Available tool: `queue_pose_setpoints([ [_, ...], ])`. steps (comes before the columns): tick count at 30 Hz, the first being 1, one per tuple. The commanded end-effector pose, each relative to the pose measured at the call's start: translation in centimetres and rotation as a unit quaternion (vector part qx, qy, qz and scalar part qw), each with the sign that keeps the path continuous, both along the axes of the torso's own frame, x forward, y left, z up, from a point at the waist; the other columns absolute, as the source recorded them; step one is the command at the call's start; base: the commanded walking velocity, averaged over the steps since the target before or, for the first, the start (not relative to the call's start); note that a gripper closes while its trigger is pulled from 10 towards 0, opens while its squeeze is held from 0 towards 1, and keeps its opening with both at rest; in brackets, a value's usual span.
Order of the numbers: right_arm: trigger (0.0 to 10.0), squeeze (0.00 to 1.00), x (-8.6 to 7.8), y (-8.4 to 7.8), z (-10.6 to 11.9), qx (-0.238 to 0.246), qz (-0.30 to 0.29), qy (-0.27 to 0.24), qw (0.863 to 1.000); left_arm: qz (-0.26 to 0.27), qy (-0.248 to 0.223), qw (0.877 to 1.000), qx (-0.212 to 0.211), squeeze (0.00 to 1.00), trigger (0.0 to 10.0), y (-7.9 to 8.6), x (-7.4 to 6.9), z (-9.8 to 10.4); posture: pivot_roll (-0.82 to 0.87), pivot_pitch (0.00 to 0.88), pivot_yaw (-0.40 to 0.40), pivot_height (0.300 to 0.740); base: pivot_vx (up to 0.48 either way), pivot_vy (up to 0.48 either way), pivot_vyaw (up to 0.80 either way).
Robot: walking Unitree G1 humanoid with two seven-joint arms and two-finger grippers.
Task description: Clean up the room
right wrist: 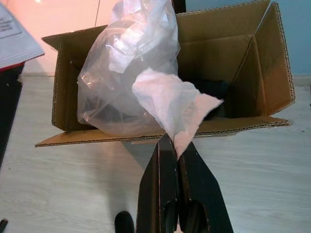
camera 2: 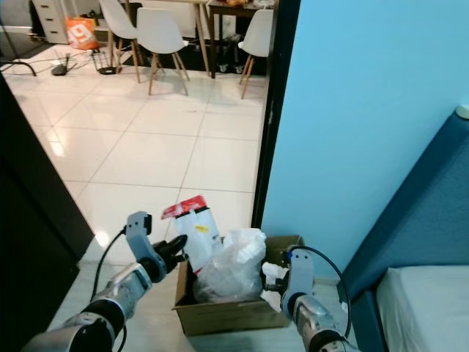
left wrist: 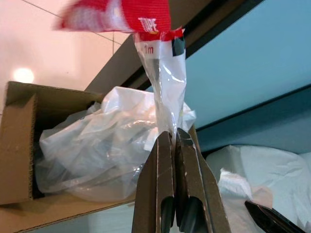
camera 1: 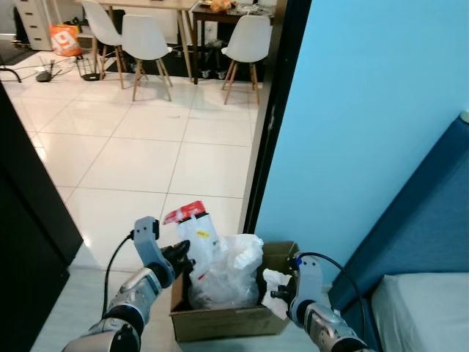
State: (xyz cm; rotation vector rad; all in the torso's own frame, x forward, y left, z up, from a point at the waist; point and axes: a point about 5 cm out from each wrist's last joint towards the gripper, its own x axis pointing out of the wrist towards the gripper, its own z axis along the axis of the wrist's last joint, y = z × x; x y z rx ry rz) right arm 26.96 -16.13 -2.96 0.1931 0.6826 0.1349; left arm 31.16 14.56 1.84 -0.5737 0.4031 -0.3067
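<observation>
Rubbish is what matters at this moment, and most of it sits in a cardboard box (camera 1: 220, 319) on the pale floor just beside the blue wall (camera 1: 366, 110); a crumpled clear plastic bag (camera 1: 223, 275) fills much of the box. The left gripper (camera 1: 182, 257) has its fingers pressed together on the clear tail of a red-topped packet (camera 1: 194, 224), held upright over the box's left end; the right gripper (camera 1: 275, 282) is pinched on a scrap of white paper (right wrist: 170, 99) at the box's right end, above its near edge. By my reading the job is well along: loose waste is gathered and both pieces in hand only need dropping in; whether more litter lies elsewhere I cannot tell. Space inside looks tight, since the bag bulges above the rim and may push the packet back out; the paper could catch on the open flap (right wrist: 279, 63). Farther off, a dark door frame (camera 1: 275, 110) opens onto a white tiled floor (camera 1: 146, 147) with white chairs (camera 1: 146, 44) round a table; a blue bed frame (camera 1: 425, 235) stands close on the right.
</observation>
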Motion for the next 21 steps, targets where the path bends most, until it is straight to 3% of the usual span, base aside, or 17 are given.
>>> queue_pose_setpoints([
  [1,10.0,0.0,0.2,0.1,0.2,0.004,-0.002,-0.01,1.0,-0.006,0.006,1.0,0.007,0.0,10.0,-0.2,-0.4,-0.4,0.08,0.0,-0.033,0.74,0.33,-0.345,0.0],
  [4,10.0,0.0,0.4,0.1,0.4,0.004,0.002,-0.015,1.0,-0.009,0.008,1.0,0.009,0.0,10.0,-0.3,-0.5,-0.5,0.08,0.0,-0.034,0.74,0.334,-0.341,0.0],
  [7,10.0,0.0,0.8,0.3,0.7,0.001,0.007,-0.021,1.0,0.033,0.026,0.999,0.021,0.0,10.0,0.3,-0.4,-0.7,0.08,0.0,-0.036,0.74,0.316,-0.291,0.0],
  [21,10.0,0.0,2.5,1.5,2.3,-0.014,0.049,-0.064,0.997,0.095,0.049,0.994,0.027,0.0,10.0,2.2,-0.8,-1.3,0.08,0.0,-0.042,0.74,0.0,0.0,0.0],
])
